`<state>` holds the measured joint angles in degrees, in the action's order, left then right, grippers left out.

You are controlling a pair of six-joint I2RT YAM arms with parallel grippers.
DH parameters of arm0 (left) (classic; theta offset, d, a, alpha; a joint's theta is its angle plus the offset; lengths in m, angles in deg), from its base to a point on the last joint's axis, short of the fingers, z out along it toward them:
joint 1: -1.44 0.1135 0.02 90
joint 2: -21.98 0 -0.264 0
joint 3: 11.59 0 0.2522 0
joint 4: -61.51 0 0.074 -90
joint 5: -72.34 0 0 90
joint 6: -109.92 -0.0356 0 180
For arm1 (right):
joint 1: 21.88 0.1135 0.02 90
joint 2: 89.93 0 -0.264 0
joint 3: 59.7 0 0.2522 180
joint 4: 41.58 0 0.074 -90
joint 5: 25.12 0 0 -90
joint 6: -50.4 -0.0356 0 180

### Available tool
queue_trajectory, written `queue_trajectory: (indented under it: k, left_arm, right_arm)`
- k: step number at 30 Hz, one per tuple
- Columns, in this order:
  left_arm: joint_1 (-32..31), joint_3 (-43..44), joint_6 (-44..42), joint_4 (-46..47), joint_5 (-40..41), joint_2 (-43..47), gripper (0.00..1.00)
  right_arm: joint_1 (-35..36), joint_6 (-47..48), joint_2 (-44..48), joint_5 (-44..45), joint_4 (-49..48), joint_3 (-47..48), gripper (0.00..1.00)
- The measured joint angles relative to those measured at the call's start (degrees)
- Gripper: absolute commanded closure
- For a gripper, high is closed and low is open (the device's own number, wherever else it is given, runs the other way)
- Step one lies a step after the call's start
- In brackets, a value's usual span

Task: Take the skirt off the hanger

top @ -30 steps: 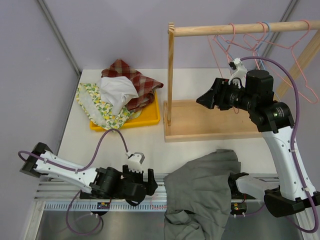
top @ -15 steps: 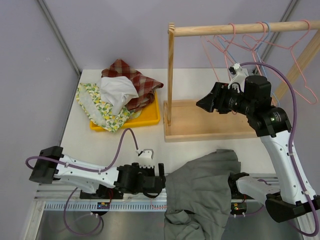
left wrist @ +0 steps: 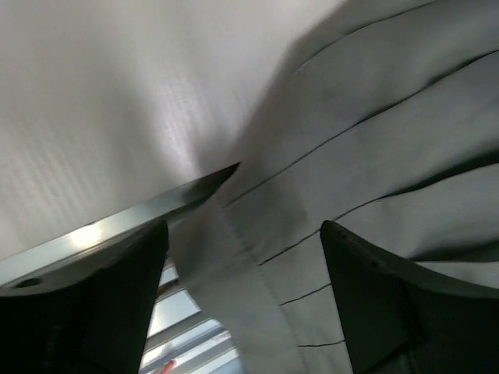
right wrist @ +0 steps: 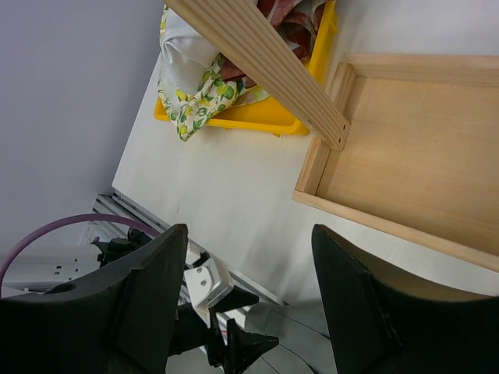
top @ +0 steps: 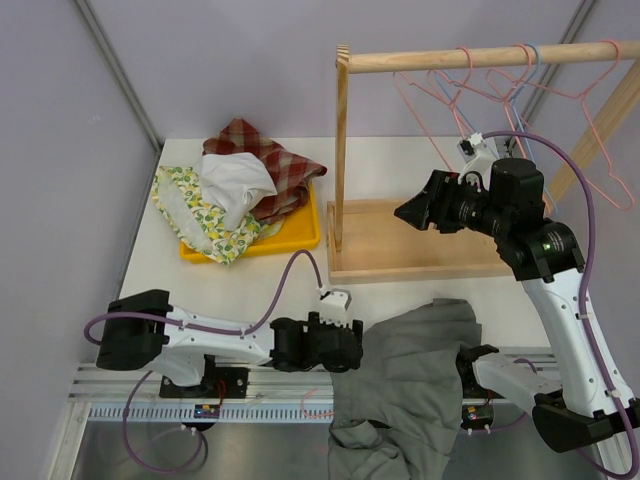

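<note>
The left arm has swung in across the near edge of the white desk (top: 250, 290). It has brought the left end effector (top: 352, 345) from a short way left along the near edge up against the left edge of the grey pleated skirt (top: 415, 375).

In the left wrist view its two dark fingers (left wrist: 117, 304) stand wide apart. The skirt's hem runs up between them, over the desk's metal edge rail. The fabric sits inside the gap and is not pinched — whether either finger actually touches it cannot be told.

The skirt lies in a crumpled heap on the desk to the right of this end effector, with its lower part spilling over the near edge. It is still on a pink wire hanger; the other hangers (top: 463, 60) hang bare on the round wooden rail (top: 450, 60) well beyond it.

The right arm has barely moved, sinking only slightly. The right end effector (top: 415, 210) hangs in the air, spread and holding nothing, and faces left over the shallow wooden rack base (top: 400, 250) well below it.

Well beyond the left end effector and off to its left sits a yellow tray (top: 300, 235) heaped with plaid, white and lemon-print cloths — apart from both arms.
</note>
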<state>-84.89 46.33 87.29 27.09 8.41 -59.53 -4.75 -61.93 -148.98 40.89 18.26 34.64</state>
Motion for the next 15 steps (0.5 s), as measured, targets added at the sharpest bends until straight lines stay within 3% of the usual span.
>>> queue_trajectory:
  k: [3, 6, 8, 9, 10, 13, 15]
  left_arm:
    - [0.48, 0.48, -1.97, 3.15, -1.60, -0.37, 0.45]
    - [1.16, 0.50, -3.34, 5.03, -3.08, -0.57, 0.50]
    - [1.55, 0.83, -3.98, 5.18, -3.74, -0.96, 0.40]
    - [1.66, 1.14, -4.17, 4.90, -3.89, -1.16, 0.31]
    - [1.75, 1.53, -4.22, 4.04, -3.89, -1.22, 0.14]
    - [1.49, 1.81, -1.79, 0.42, -2.86, -0.17, 0.03]
    - [0.92, 1.33, -0.17, -1.99, -1.88, 1.75, 0.02]
  right_arm:
    - [0.00, 0.00, 0.13, 0.57, 0.00, -0.28, 0.28]
    - [0.00, 0.02, 0.28, 0.85, 0.02, -0.90, 0.28]
    - [0.00, 0.02, 0.28, 0.98, 0.02, -1.16, 0.28]
    - [0.00, 0.02, 0.26, 1.01, 0.02, -1.20, 0.28]
    - [0.00, 0.02, 0.26, 1.01, 0.02, -1.22, 0.28]
    - [0.00, 0.02, 0.28, 0.98, 0.02, -1.20, 0.28]
    - [0.00, 0.02, 0.28, 0.98, 0.04, -1.22, 0.28]
